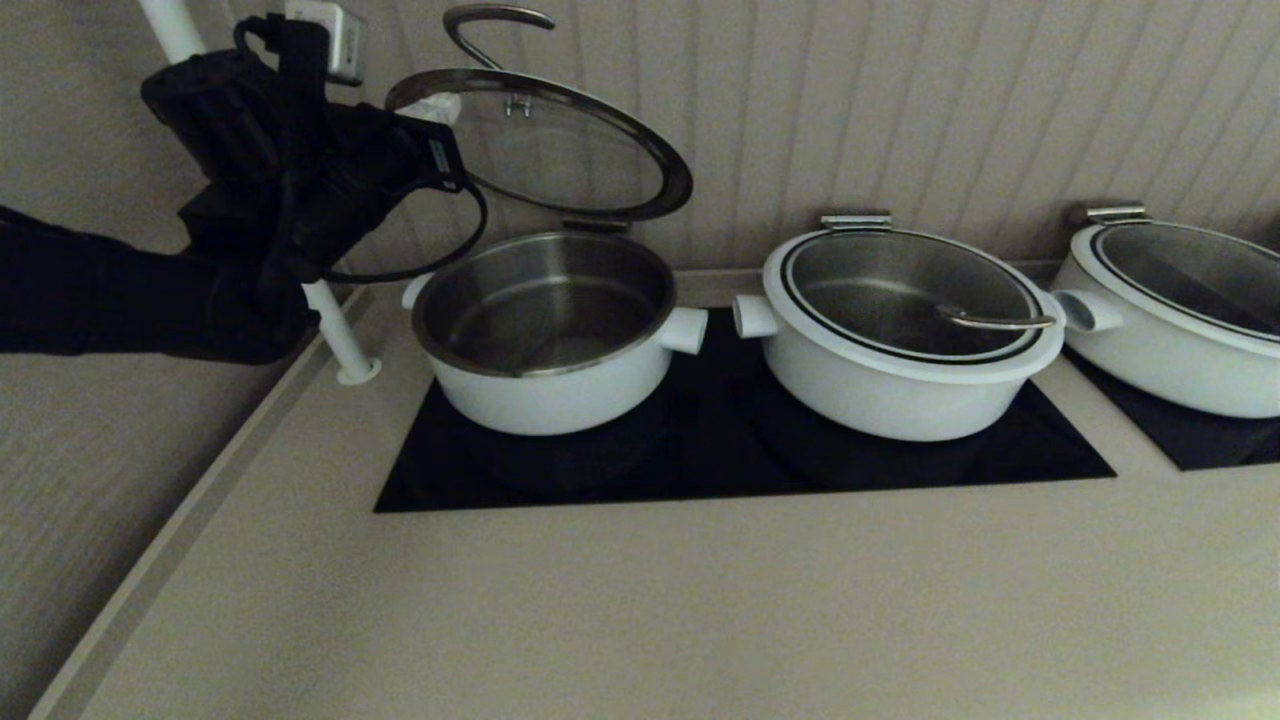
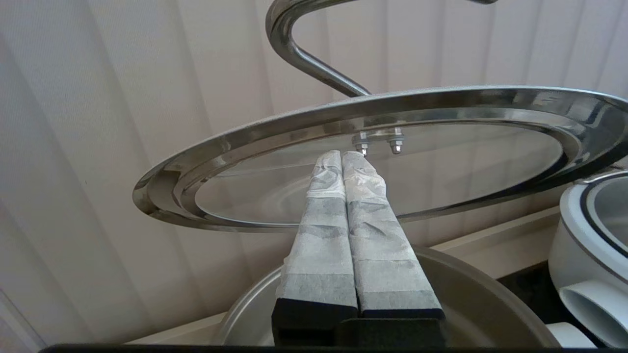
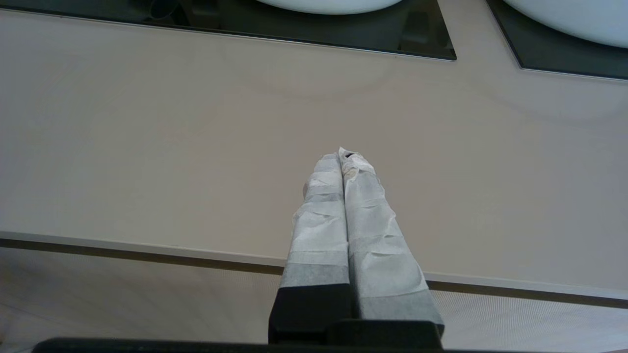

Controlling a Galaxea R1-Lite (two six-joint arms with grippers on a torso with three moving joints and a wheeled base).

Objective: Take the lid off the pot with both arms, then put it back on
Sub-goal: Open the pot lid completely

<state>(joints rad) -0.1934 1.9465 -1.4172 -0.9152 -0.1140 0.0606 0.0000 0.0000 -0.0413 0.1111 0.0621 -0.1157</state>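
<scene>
The lid (image 1: 560,150) is raised and tilted above the open pot (image 1: 545,335). Its back edge stays low near the pot's rim bracket, and its steel wire handle (image 1: 490,25) points up. My left gripper (image 1: 440,106) is shut with nothing between its fingers. Its taped fingertips sit under the lid's glass near the handle bolts in the left wrist view (image 2: 343,157). The lid's steel underside (image 2: 235,147) and the pot's steel inside (image 2: 490,304) show there. My right gripper (image 3: 343,154) is shut and empty, low over the beige counter near its front edge. It is out of the head view.
Two other white pots with lids stand to the right (image 1: 905,335) (image 1: 1180,310) on black hobs (image 1: 740,460). A white pole (image 1: 335,335) stands left of the pot, behind my left arm. The ribbed wall is close behind. The beige counter (image 1: 640,600) stretches in front.
</scene>
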